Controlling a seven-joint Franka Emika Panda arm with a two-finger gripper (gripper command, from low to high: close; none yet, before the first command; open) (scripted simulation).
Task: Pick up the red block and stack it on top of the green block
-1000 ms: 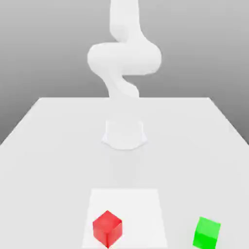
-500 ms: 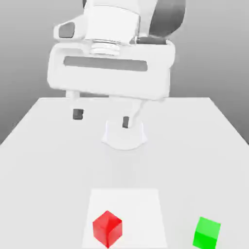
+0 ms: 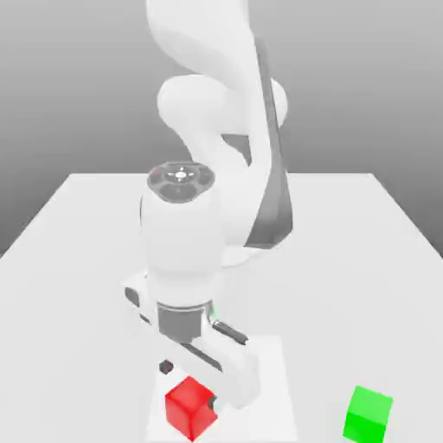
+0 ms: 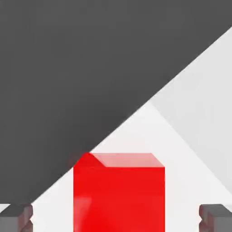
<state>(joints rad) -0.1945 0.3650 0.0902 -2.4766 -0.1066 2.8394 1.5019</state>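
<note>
— Please tell me, where is the red block (image 3: pixel 190 410) now?
— It is on the white square (image 3: pixel 275 415), near the side which is at the exterior view's left. This square lies flat on the pale bench (image 3: pixel 346 285).
— And the hand (image 3: pixel 190 386), what is its state?
— It is wide open. One of its two dark fingertips (image 4: pixel 16 219) is on one side of the red block, and the other is on the opposite side. In the hand view I can see a free space between the block and each fingertip, so the hand has hold of nothing.
— Is the hand low?
— Yes, the arm (image 3: pixel 182 242) reaches down, and the fingertips are near the red block. How low they are exactly, I cannot tell.
— Where do you see the green block (image 3: pixel 368 415)?
— It rests directly on the bench, outside the white square, towards the exterior view's right. The two blocks are well apart.
— So the red one is not on the green one?
— Correct, each block stands separately.
</note>
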